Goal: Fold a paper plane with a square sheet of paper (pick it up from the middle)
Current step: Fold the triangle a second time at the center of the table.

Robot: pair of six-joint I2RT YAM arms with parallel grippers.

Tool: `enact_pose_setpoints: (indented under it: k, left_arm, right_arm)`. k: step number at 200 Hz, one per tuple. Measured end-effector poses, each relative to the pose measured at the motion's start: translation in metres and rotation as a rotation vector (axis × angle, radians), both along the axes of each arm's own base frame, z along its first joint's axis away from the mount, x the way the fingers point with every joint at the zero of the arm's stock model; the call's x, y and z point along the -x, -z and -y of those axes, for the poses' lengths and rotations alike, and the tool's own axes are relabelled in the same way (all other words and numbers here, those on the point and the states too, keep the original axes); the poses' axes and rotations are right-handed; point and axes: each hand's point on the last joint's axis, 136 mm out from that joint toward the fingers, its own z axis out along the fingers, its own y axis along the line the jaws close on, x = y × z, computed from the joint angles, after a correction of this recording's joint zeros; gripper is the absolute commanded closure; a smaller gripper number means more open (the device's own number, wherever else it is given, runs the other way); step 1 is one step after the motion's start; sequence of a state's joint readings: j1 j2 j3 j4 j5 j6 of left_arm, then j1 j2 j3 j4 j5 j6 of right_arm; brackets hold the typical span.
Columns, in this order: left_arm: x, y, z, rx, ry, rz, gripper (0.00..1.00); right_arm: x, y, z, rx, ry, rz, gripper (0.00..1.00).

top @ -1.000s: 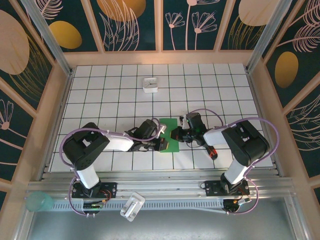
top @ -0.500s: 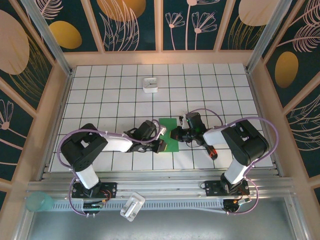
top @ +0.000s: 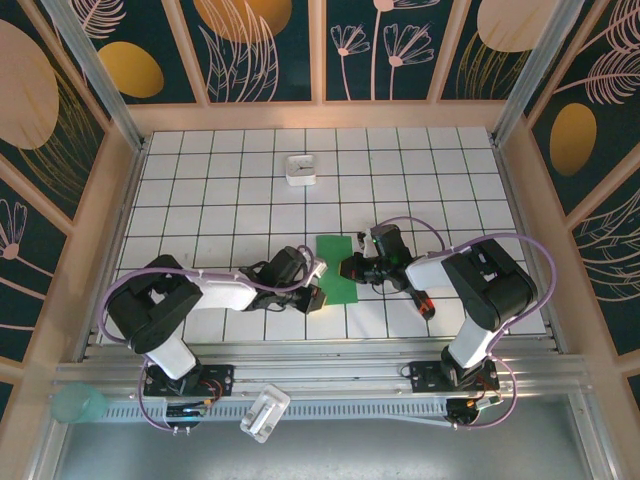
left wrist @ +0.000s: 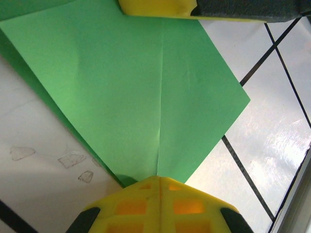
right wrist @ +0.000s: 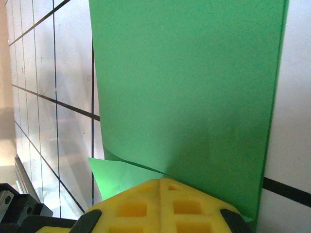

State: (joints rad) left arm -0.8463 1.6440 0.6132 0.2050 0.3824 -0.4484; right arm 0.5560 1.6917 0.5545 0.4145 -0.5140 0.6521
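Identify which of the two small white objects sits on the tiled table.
The white square box, far beyond the green paper. The other white object lies on the metal rail at the near edge.

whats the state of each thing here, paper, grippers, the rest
paper, folded over, two layers, a crease down it
left gripper, shut on the paper's corner
right gripper, shut on the paper's edge, which curls up
white box, lid state unclear, standing apart at the far side
screwdriver, lying flat, not held
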Motion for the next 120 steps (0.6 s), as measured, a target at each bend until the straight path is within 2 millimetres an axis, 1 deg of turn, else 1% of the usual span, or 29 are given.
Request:
enact_pose_setpoints:
  k: [30,51,65,98,120]
  left_arm:
    - [0.004,-0.001,-0.003,-0.012,0.001,-0.01,1.0]
    - [0.012,-0.002,-0.011,-0.022,0.001,-0.03,1.0]
    - [0.016,-0.006,-0.013,-0.005,-0.008,-0.043,1.0]
    - [0.006,-0.024,0.001,0.08,-0.032,-0.045,1.0]
    - [-0.003,-0.029,0.013,0.112,-0.034,-0.039,1.0]
  right_arm:
    - [0.0,0.0,0.0,0.0,0.0,0.0,1.0]
    - [0.0,0.0,0.0,0.0,0.0,0.0,1.0]
    - [0.0,0.0,0.0,0.0,0.0,0.0,1.0]
    - [0.0,0.0,0.0,0.0,0.0,0.0,1.0]
    - [0.0,0.0,0.0,0.0,0.0,0.0,1.0]
